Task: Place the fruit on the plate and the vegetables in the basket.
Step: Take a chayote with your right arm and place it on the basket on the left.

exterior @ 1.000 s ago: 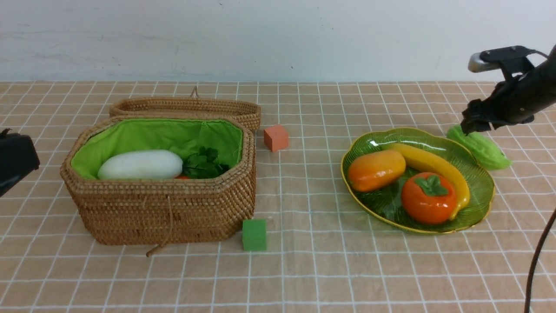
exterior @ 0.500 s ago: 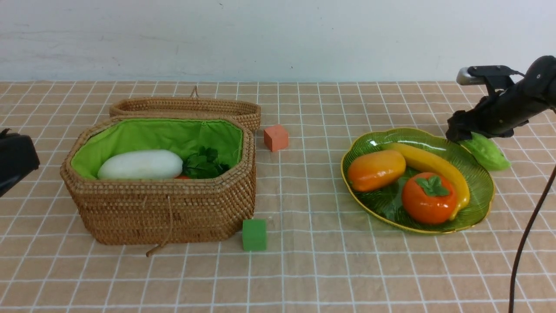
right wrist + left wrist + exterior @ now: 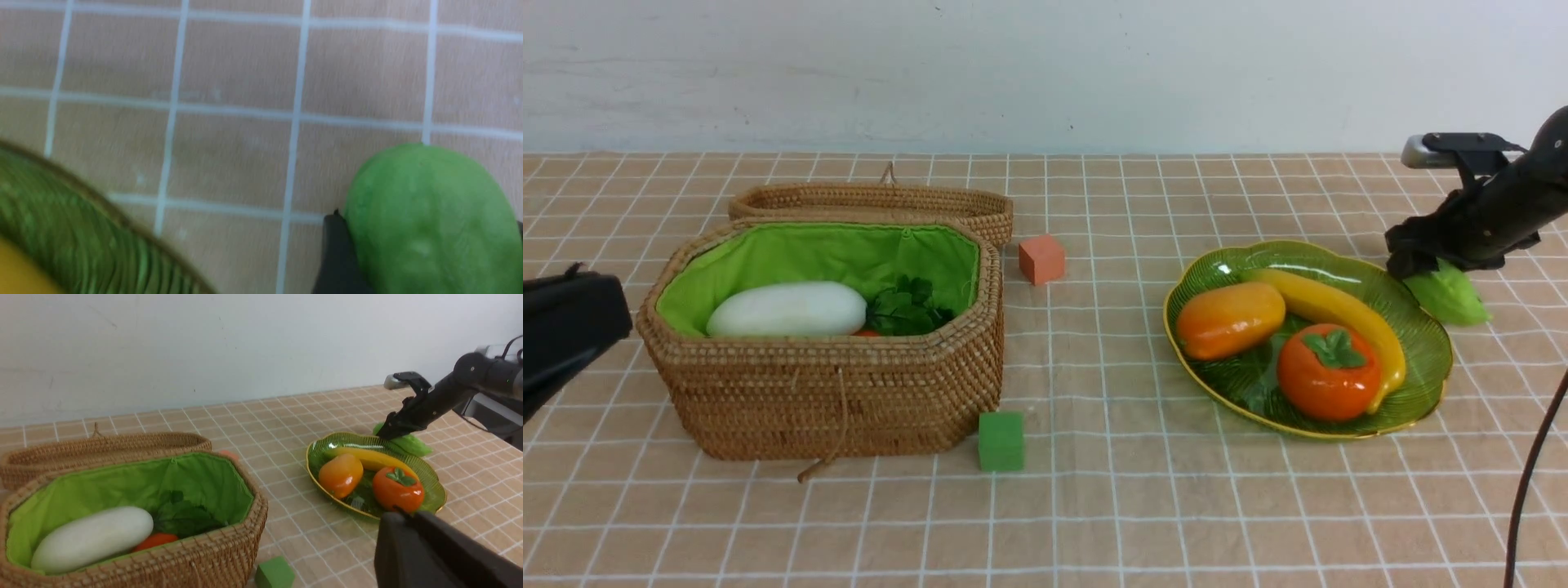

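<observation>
**Right arm is finally down on the gourd, last veggie I can see outside the basket**

Starting closest to the robot: the left gripper (image 3: pixel 402 516) has nudged a bit further into the front view compared with a second ago, fingers pressed together and holding nothing. It's hanging just beside the basket (image 3: pixel 825 351), not doing much.

The real change is on the other side. The right gripper (image 3: pixel 1409 257) was up above the gourd (image 3: pixel 1450 298) a second ago and has dropped down onto it. Its fingers have pulled in, and in the right wrist view they sit against both flanks of the gourd, so I'd call that clamped on. The gourd itself is on the checked tablecloth (image 3: pixel 1094 506), just behind the plate (image 3: pixel 1307 249) at its far right edge, not lifted. If the grip holds, my guess is the next job is carrying it all the way across to the basket.

Containers:
- Green cube (image 3: pixel 1001 441) sits right at the basket's near corner. Not part of the job.
- Basket, open, green lining: white radish (image 3: pixel 788 309) lying lengthwise, carrot (image 3: pixel 155 541) with its leaves beside it. Can't see an eggplant from these angles, maybe it's hidden lower down.
- Plate: mango (image 3: pixel 1229 320), persimmon (image 3: pixel 1327 371) and banana (image 3: pixel 1339 310) are all on it, so the fruit half looks done.
- Further back, the orange cube (image 3: pixel 1041 259) and the basket's lid (image 3: pixel 874 202) flipped open behind it.
</observation>
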You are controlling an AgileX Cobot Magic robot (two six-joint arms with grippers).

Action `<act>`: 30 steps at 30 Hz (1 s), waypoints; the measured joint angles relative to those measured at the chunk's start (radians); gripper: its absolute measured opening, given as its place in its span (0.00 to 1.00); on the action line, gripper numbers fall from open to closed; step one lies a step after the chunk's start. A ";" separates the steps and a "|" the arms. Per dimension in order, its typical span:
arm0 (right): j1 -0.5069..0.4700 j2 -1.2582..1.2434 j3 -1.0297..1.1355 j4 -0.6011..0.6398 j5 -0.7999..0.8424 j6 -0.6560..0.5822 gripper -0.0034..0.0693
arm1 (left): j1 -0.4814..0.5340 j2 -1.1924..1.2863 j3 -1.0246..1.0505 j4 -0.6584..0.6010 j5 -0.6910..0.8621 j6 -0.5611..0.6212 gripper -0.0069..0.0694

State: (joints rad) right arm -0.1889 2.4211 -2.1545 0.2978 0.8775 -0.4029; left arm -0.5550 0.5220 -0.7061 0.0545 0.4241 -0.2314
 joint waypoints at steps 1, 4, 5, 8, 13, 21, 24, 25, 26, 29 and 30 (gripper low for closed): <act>0.000 -0.017 0.000 0.000 0.024 0.012 0.62 | 0.000 0.005 0.000 -0.002 0.011 0.000 0.12; 0.007 -0.121 0.000 0.069 0.110 0.036 0.62 | 0.000 0.014 0.000 -0.003 0.041 0.000 0.12; 0.014 -0.155 0.000 0.107 0.132 0.028 0.62 | 0.000 0.014 0.000 -0.001 0.045 0.000 0.12; 0.076 -0.278 -0.003 0.294 0.197 -0.087 0.62 | 0.000 0.014 0.000 0.023 0.052 0.000 0.12; 0.308 -0.376 -0.006 0.610 0.208 -0.364 0.62 | 0.000 0.014 0.000 0.041 0.060 0.000 0.12; 0.690 -0.294 -0.005 0.682 -0.099 -0.603 0.62 | 0.000 0.014 0.000 0.073 0.077 0.000 0.12; 0.750 -0.253 -0.005 0.672 -0.195 -0.657 0.62 | 0.000 0.014 0.000 0.076 0.086 0.000 0.12; 0.782 -0.226 -0.005 0.668 -0.255 -0.676 0.62 | 0.000 0.014 0.000 0.076 0.087 0.000 0.12; 0.798 -0.208 -0.005 0.666 -0.292 -0.685 0.62 | 0.000 0.014 0.000 0.076 0.087 0.000 0.12; 0.824 -0.165 -0.003 0.655 -0.351 -0.688 0.69 | 0.000 0.014 0.000 0.077 0.088 0.000 0.12; 0.824 -0.161 -0.003 0.654 -0.351 -0.688 0.71 | 0.000 0.014 0.000 0.077 0.088 0.000 0.12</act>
State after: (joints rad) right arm 0.6354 2.2598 -2.1578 0.9513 0.5265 -1.0911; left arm -0.5550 0.5364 -0.7061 0.1314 0.5124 -0.2314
